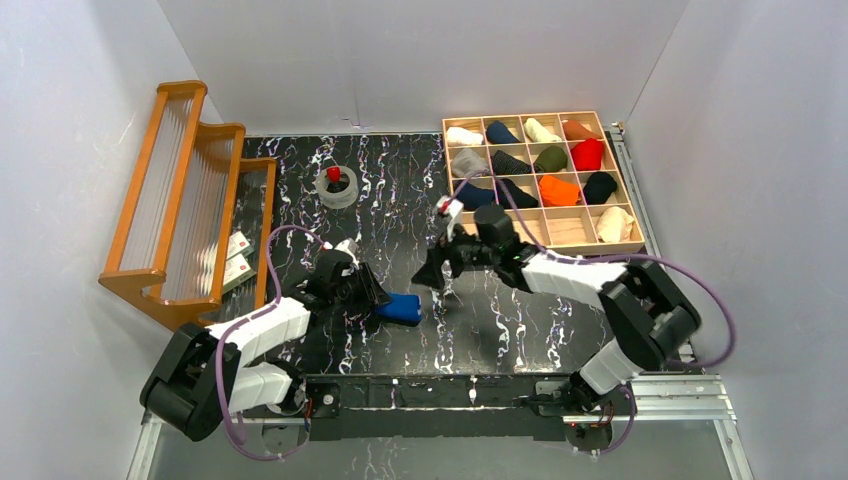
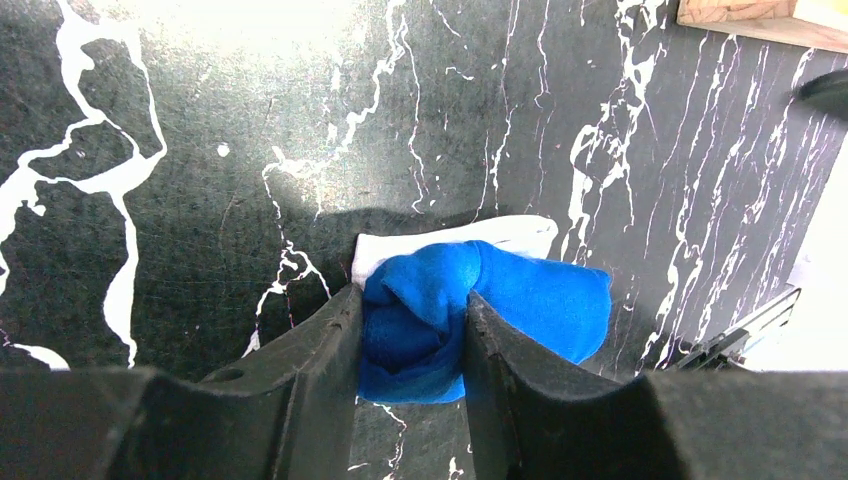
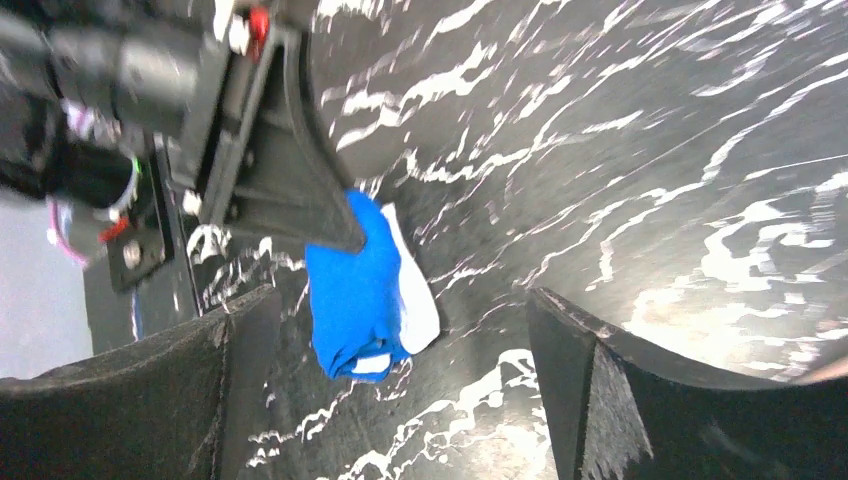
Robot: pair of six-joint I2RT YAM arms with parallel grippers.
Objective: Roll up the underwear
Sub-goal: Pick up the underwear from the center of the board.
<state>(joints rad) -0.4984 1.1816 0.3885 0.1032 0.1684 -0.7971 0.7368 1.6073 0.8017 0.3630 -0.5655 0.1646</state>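
Gripping the blue underwear (image 2: pixel 540 300), the left hand (image 2: pixel 412 305) is clamped tight on both sides of the rolled bundle. Bundle rests on the bench (image 2: pixel 200 150), white trim showing at its far edge. Right hand (image 3: pixel 400 300) sits near the bundle's 2 o'clock, spread wide, holding nothing.

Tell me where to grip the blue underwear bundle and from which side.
Grip the blue underwear across its thick rolled body, coming from above with the jaws on its long sides, because it lies flat on the table. The left gripper pinches one end that way.
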